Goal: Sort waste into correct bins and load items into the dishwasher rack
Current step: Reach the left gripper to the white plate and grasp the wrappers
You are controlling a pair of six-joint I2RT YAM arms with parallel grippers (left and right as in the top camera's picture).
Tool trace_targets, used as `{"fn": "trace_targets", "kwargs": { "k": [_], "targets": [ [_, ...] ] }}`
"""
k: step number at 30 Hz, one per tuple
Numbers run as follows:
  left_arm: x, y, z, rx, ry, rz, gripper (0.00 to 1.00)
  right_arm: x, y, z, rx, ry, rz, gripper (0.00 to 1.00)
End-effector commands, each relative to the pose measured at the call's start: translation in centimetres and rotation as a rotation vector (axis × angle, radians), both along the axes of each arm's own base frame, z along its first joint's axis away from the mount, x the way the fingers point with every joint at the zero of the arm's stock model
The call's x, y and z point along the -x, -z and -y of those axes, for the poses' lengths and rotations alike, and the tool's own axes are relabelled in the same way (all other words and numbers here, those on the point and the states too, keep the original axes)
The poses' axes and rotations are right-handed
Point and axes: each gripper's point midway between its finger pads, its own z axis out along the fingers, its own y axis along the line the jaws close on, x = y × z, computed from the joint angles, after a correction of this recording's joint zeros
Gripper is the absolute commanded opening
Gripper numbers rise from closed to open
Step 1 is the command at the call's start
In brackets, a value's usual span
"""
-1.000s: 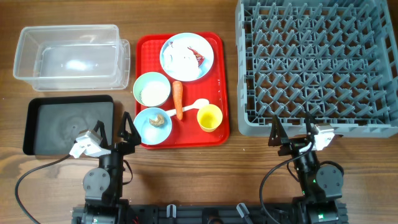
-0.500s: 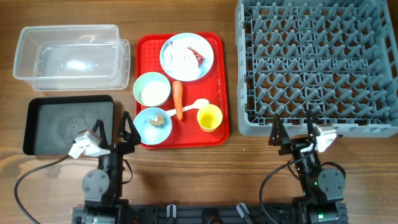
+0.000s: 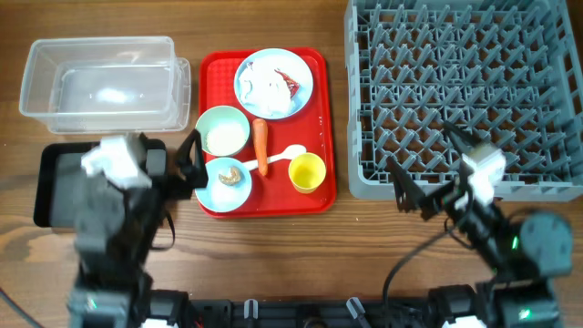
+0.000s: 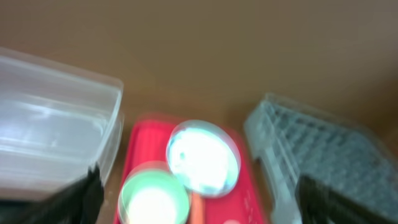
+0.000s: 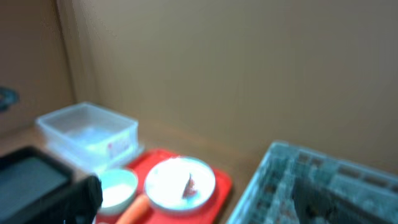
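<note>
On the red serving tray [image 3: 321, 118] a light blue plate [image 3: 273, 82] holds crumpled white paper with a red wrapper piece [image 3: 290, 85]. A pale green bowl [image 3: 221, 130] holds white grains. An orange carrot [image 3: 260, 146] lies beside a white spoon [image 3: 288, 153] and a yellow cup [image 3: 307, 172]. A light blue bowl [image 3: 224, 182] holds a brown scrap [image 3: 230, 172]. My left gripper [image 3: 189, 164] is open and empty, just left of that bowl. My right gripper [image 3: 426, 178] is open and empty at the grey rack's [image 3: 465, 82] front edge. Both wrist views are blurred, each showing the plate [image 4: 203, 155] [image 5: 180, 182] and the green bowl [image 4: 153, 196] [image 5: 117, 186].
A clear tub [image 3: 100, 80] stands at the back left. A black tray [image 3: 53, 178] lies in front of it, partly hidden under my left arm. The rack fills the right side of the wooden table.
Both arms have lifted from their low rest at the front edge. The left gripper has moved up toward the red tray; the right has swung up and toward the rack.
</note>
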Motion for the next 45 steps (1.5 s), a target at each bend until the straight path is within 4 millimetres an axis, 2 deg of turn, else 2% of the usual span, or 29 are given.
{"fn": "trace_targets", "kwargs": {
  "k": [1,4,7,8,9,10,12,14,17,18,22,24,27,31,34,35,36,37,38,39,41,43,44,45],
  "targets": [
    [-4.6,-1.9,0.6,-0.089,0.042,-0.190,1.00,-1.1,-2.4,-1.2,0.024,-0.073,-0.098,1.00],
    [-8.8,0.3,1.0,-0.124,0.062,-0.515,1.00,-2.3,-1.9,-1.4,0.063,-0.078,-0.297,1.00],
    [-11.6,3.0,1.3,-0.135,0.076,-0.779,1.00,-3.2,-0.4,-1.4,0.105,-0.088,-0.452,1.00],
    [-12.6,3.9,1.7,-0.124,0.093,-0.820,1.00,-3.3,0.0,-1.6,0.108,-0.100,-0.480,1.00],
    [-13.9,5.0,2.6,-0.093,0.130,-0.843,1.00,-3.4,0.6,-2.0,0.099,-0.129,-0.517,1.00],
    [-15.2,7.0,4.2,-0.026,0.193,-0.876,1.00,-3.7,1.6,-2.3,0.094,-0.145,-0.563,1.00],
    [-16.8,10.2,5.0,0.022,0.199,-0.930,1.00,-4.1,3.0,-2.3,0.082,-0.139,-0.635,1.00],
    [-19.0,12.0,7.5,0.087,0.309,-0.898,1.00,-4.2,4.3,-2.4,0.087,-0.140,-0.694,1.00],
    [-22.0,14.8,7.1,0.032,0.122,-0.875,1.00,-4.8,5.3,-2.3,0.092,-0.135,-0.731,1.00],
    [-22.8,16.2,7.9,-0.042,0.083,-0.862,1.00,-5.0,5.8,-2.3,0.092,-0.135,-0.748,1.00],
    [-23.7,19.1,10.7,-0.223,-0.029,-0.814,0.99,-4.7,6.4,-2.3,0.095,-0.135,-0.783,1.00],
    [-24.4,20.4,11.8,-0.209,-0.104,-0.789,1.00,-4.5,7.0,-1.9,0.110,-0.111,-0.809,1.00],
    [-25.3,23.9,12.1,-0.173,-0.134,-0.813,1.00,-4.2,7.9,-1.1,0.137,-0.068,-0.844,1.00],
    [-25.6,26.7,12.3,-0.182,-0.134,-0.833,1.00,-4.0,8.4,-1.1,0.139,-0.069,-0.866,1.00],
    [-25.5,27.3,12.8,-0.180,-0.122,-0.837,0.98,-4.0,9.4,-1.1,0.141,-0.070,-0.896,1.00],
    [-25.4,27.3,13.0,-0.183,-0.119,-0.837,0.90,-4.1,9.6,-1.1,0.141,-0.070,-0.904,1.00],
    [-25.2,27.4,13.2,-0.187,-0.116,-0.842,0.71,-4.2,9.9,-1.1,0.142,-0.070,-0.913,1.00],
    [-24.6,27.7,13.3,-0.199,-0.112,-0.864,0.33,-4.4,10.3,-1.1,0.142,-0.069,-0.929,1.00],
    [-24.3,27.8,13.5,-0.202,-0.106,-0.873,0.09,-4.5,10.5,-1.2,0.142,-0.069,-0.940,1.00],
    [-24.3,27.8,13.6,-0.201,-0.102,-0.873,0.04,-4.6,10.7,-1.2,0.142,-0.070,-0.945,1.00],
    [-24.3,27.8,13.6,-0.200,-0.101,-0.873,0.04,-4.6,10.8,-1.2,0.143,-0.070,-0.951,1.00],
    [-24.4,26.1,13.8,-0.182,-0.090,-0.859,0.04,-4.6,10.8,-1.2,0.143,-0.070,-0.951,1.00],
    [-24.7,24.2,13.7,-0.166,-0.089,-0.834,0.04,-4.6,10.8,-1.2,0.142,-0.070,-0.950,1.00],
    [-25.6,18.6,12.9,-0.120,-0.100,-0.747,0.04,-4.7,10.8,-1.2,0.142,-0.070,-0.949,1.00]
  ]
}}
